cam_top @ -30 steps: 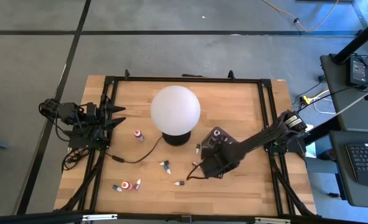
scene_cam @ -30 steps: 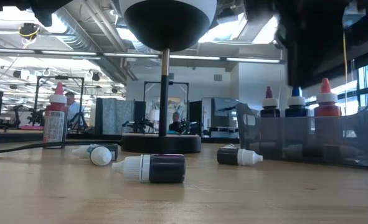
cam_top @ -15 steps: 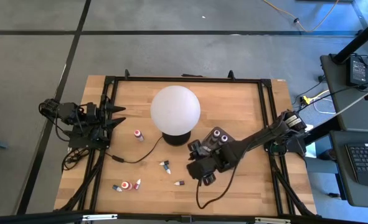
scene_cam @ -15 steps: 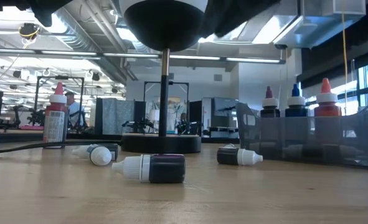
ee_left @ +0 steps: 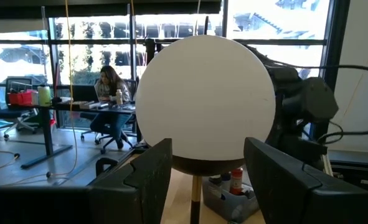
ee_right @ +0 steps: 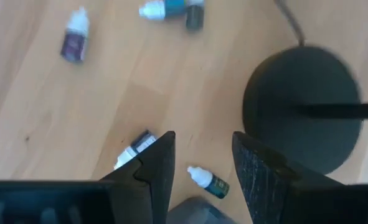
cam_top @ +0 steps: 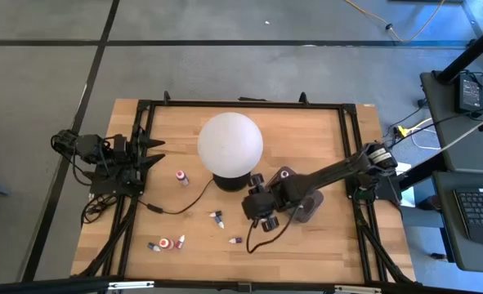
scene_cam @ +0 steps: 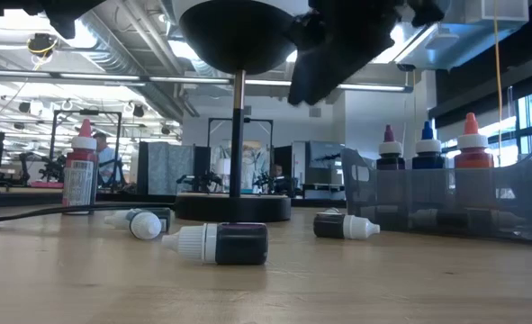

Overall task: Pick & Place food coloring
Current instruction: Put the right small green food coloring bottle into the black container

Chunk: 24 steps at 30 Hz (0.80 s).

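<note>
Several tiny food coloring bottles lie on their sides on the wooden table: one [cam_top: 216,219], one [cam_top: 235,241] and a cluster [cam_top: 166,243] near the near edge. A red one [cam_top: 181,175] stands upright. Others stand in the dark tray [scene_cam: 446,202], among them a red-capped one [scene_cam: 470,139]. My right gripper [cam_top: 255,206] hangs open above the table, between the tray and the lamp base. In the right wrist view its fingers [ee_right: 202,162] point down over a green bottle [ee_right: 208,182], without touching it. My left gripper [cam_top: 147,151] waits open at the table's left edge.
The big white globe lamp [cam_top: 230,143] stands mid-table on a round dark base [ee_right: 302,106]. Its cord [cam_top: 176,208] runs toward the table's left edge. A black frame [cam_top: 241,104] borders the table. Bare wood shows along the near edge, right of the bottles.
My right gripper has moved from over the tray toward the table's left, closer to the lamp base, and has turned on the way. The bottles standing in the tray now show uncovered in the low view. No bottle on the table has moved.
</note>
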Motion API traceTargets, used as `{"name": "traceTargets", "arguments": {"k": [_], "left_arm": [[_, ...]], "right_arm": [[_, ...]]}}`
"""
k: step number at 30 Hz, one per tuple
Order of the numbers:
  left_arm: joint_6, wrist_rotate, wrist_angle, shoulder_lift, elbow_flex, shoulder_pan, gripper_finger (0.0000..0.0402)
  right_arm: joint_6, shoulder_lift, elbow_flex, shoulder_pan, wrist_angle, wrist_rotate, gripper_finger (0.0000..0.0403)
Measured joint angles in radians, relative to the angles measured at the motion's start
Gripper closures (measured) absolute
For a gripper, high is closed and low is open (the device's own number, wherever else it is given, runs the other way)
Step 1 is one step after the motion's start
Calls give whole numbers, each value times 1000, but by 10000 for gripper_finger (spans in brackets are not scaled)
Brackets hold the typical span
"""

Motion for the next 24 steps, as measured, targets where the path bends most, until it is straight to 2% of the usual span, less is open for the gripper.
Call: {"name": "traceTargets", "arguments": {"k": [8, 24], "left_arm": [[0, 0, 0, 0, 0, 0, 205], [0, 0, 0, 0, 0, 0, 205]], "right_arm": [[2, 92, 0, -27, -11, 1, 242], [113, 99, 0, -109, -117, -8, 242]]}}
